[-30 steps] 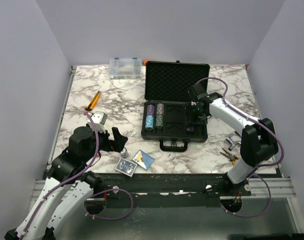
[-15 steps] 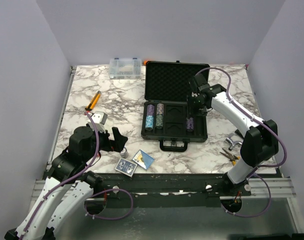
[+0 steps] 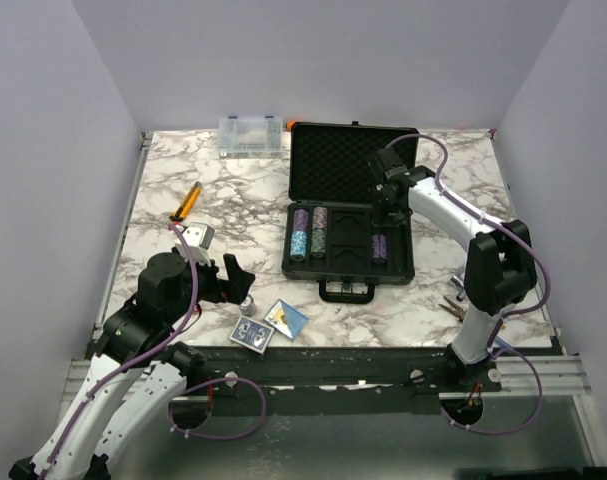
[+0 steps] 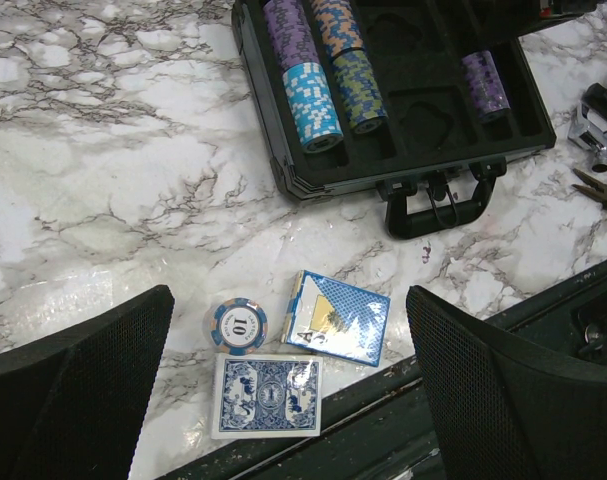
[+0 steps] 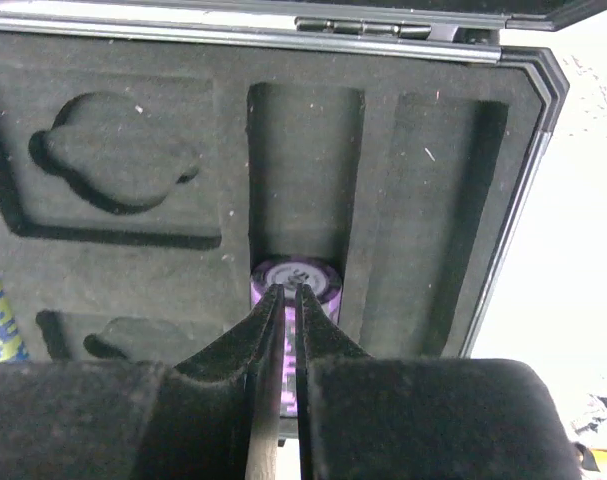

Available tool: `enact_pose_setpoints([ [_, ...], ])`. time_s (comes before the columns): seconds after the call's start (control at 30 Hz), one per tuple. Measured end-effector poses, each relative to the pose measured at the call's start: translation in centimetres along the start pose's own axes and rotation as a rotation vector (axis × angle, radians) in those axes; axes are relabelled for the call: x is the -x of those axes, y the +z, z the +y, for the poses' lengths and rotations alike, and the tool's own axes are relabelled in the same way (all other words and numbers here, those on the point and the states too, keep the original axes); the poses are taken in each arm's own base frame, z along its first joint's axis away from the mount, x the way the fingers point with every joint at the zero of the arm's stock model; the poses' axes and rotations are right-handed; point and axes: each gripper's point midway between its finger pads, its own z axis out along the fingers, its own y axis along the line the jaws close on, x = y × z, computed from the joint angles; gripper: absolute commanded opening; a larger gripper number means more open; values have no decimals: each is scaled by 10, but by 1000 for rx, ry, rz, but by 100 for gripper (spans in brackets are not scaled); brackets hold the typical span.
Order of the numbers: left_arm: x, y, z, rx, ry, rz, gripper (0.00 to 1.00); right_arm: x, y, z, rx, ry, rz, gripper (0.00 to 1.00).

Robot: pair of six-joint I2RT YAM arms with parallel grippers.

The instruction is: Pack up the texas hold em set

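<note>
Texas hold em set: case [image 3: 351, 240] lies open mid-table, lid [image 3: 353, 165] up; card decks [image 4: 267, 396] and a standing stack of chips are out at the near edge.
Left pincer [image 4: 288, 300]: spread wide, empty, hanging over chips and decks.
Near risk: a clumsy grab could skid the chips or a deck off the table [image 4: 133, 150].
Right pincer [image 5: 288, 292]: pinched almost shut, empty, just above the purple stack [image 5: 318, 280] in its slot.
Far risk: dipping lower could tip that stack.
Writing: "10" on the standing stack; the rest is unreadable.
</note>
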Motion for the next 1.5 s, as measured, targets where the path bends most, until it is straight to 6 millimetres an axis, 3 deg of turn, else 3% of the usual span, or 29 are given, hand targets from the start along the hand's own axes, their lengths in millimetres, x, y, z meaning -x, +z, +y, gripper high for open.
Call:
enact_pose_setpoints([
  [0.3, 1, -1, 0, -1, 0, -8, 98, 5, 22, -5, -16, 19, 15, 9],
  [0.53, 1, -1, 0, 0, 0, -8, 98, 4, 23, -2, 0, 20, 20, 8],
  [0.93, 1, -1, 0, 0, 0, -9, 98, -17, 32, -1, 34, 23, 67, 4],
  [1.3, 3, -2, 4, 24, -3, -20, 98, -31, 21, -1, 68, 23, 88, 2],
  [1.37, 3, -2, 4, 23, -3, -23, 98, -30, 20, 0, 71, 22, 87, 3],
  [1.5, 4, -3, 5, 27, -3, -31, 98, -30, 17, -1, 72, 18, 86, 19],
])
